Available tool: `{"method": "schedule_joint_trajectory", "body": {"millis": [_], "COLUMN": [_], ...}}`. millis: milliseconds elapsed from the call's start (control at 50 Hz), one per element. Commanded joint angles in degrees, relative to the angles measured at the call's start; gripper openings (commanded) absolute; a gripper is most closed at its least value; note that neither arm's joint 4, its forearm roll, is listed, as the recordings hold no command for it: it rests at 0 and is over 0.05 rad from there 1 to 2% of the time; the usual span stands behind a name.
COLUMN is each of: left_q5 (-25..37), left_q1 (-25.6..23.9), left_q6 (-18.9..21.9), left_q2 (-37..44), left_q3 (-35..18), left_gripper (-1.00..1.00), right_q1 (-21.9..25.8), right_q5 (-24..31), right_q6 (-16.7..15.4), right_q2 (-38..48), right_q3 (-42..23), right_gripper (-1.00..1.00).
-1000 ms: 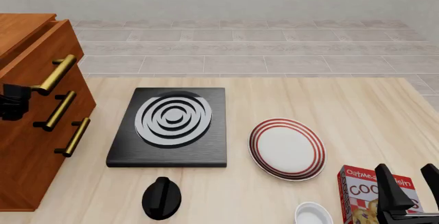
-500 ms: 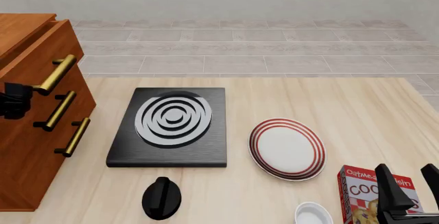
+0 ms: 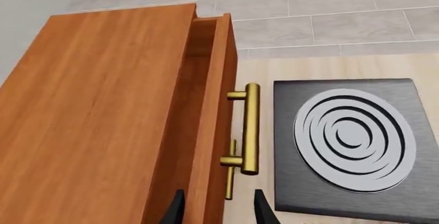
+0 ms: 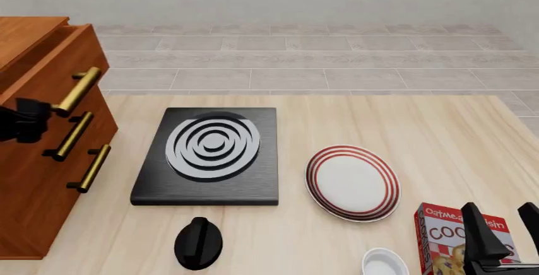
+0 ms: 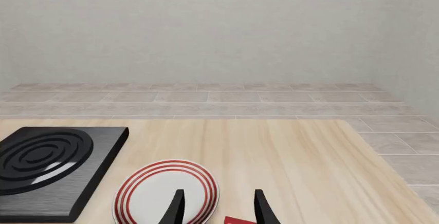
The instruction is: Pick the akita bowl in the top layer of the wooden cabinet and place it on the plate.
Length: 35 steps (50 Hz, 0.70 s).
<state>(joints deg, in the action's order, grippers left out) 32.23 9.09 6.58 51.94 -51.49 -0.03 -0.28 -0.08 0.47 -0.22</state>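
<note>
While the bowl itself can be seen at the bottom edge, the top drawer (image 4: 63, 67) of the cabinet (image 4: 38, 180) at the frame's left stands slightly pulled out. At its handle (image 4: 77, 90) sits the left gripper (image 4: 25, 120); whether it grips I cannot tell. Right of centre, the plate (image 4: 352, 182) holds nothing. At lower right, the right gripper (image 4: 505, 224) stands apart over a cookies box (image 4: 442, 237).

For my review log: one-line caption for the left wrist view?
Left gripper straddling the partly open top layer by its brass handle, stove beyond.
</note>
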Motion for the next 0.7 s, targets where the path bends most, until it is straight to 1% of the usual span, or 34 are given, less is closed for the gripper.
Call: {"method": "schedule_joint_trajectory", "body": {"millis": [20,320,700], "left_q5": [0.85,0.52,0.08], "left_q1": [-3.62,-6.02,-10.55], "left_q6": [0.69,0.06,-1.77], "left_q2": [2.71,3.5,4.56], "left_q3": [1.29,0.55,0.33], "left_gripper": [1.0,1.0,1.0], "right_q1": [-0.01,0.1,0.11], "right_q5": [0.32,0.27,-0.09], "right_q6": [0.02,-0.07,-0.05], "right_q2": [-0.37,-0.38,-0.11], "right_q3": [0.0,-0.03,-0.08], "right_gripper": [1.0,1.0,1.0]}}
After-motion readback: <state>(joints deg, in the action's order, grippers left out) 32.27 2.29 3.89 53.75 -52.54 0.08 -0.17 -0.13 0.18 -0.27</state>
